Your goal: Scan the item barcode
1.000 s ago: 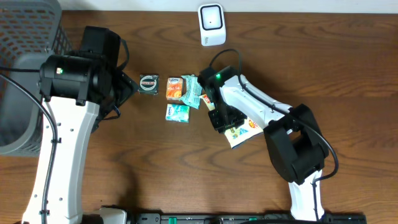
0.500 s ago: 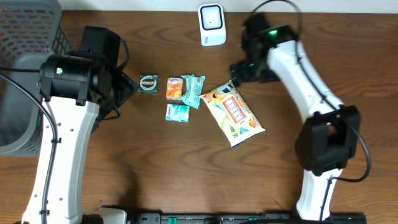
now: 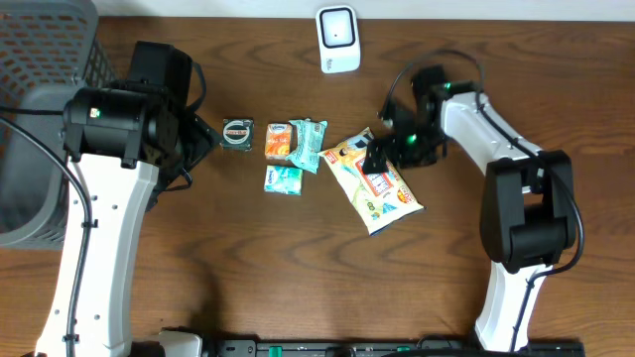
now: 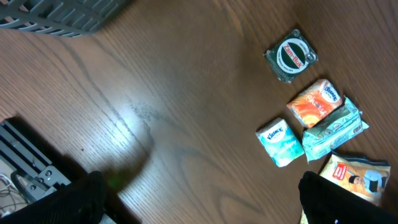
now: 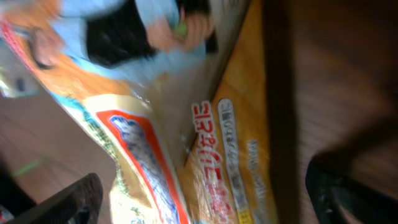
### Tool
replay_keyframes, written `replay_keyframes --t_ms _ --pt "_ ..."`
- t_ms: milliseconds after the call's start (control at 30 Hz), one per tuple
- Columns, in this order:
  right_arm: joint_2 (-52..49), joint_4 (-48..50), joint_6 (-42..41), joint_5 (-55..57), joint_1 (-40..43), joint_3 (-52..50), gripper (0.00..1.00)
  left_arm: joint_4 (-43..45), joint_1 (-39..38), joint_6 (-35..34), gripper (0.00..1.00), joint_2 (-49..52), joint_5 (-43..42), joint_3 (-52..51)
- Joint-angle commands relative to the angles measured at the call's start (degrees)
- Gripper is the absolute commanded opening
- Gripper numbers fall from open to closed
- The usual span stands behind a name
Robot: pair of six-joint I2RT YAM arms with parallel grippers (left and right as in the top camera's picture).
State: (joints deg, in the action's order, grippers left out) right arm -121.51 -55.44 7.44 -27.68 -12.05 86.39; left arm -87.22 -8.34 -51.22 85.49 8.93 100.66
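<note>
The dark wooden table [image 3: 248, 268] carried a white scanner [image 3: 337, 40] near its far edge and a grey mesh basket [image 3: 45, 50] at its left end. Around the middle lay a small dark tin [image 3: 238, 132], an orange packet [image 3: 282, 143] touching a teal packet [image 3: 310, 145], a small tissue pack [image 3: 283, 179] just beside them, and a large snack bag [image 3: 387, 193] to their right.

The yellow snack bag [image 3: 385, 193] lay flat and face up, its long axis running diagonally, with red-and-orange lettering and a cartoon figure on its glossy, crinkled front [image 5: 155, 124]. The white barcode scanner [image 3: 337, 40] stood well apart from it, facing up.
</note>
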Motion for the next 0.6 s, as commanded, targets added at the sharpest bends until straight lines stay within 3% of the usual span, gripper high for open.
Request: replay_keyframes --t_ms 0,67,167,267,300,567 --pt "-0.6 2.5 0.9 -3.0 -1.2 -4.5 0.90 -0.4 0.3 -0.3 0.98 0.1 0.3 -0.1" --pt "-0.6 4.3 0.2 -3.0 -2.1 -6.8 0.75 -0.4 0.3 -0.3 0.98 0.1 0.3 -0.1" --pt "-0.6 6.2 -1.7 -3.0 -3.7 -8.9 0.44 -0.4 0.3 -0.3 0.98 0.1 0.3 -0.1" --pt "-0.5 6.7 -4.8 -3.0 -5.1 -8.9 0.06 -0.4 0.3 -0.3 0.98 0.1 0.3 -0.1" --pt "-0.5 6.5 -6.7 -3.1 -5.5 -8.5 0.01 -0.4 0.3 -0.3 0.98 0.1 0.3 -0.1" --pt "3.3 -0.2 -8.8 -13.3 -3.6 1.1 0.01 -0.4 0.3 -0.3 0.98 0.1 0.3 -0.1"
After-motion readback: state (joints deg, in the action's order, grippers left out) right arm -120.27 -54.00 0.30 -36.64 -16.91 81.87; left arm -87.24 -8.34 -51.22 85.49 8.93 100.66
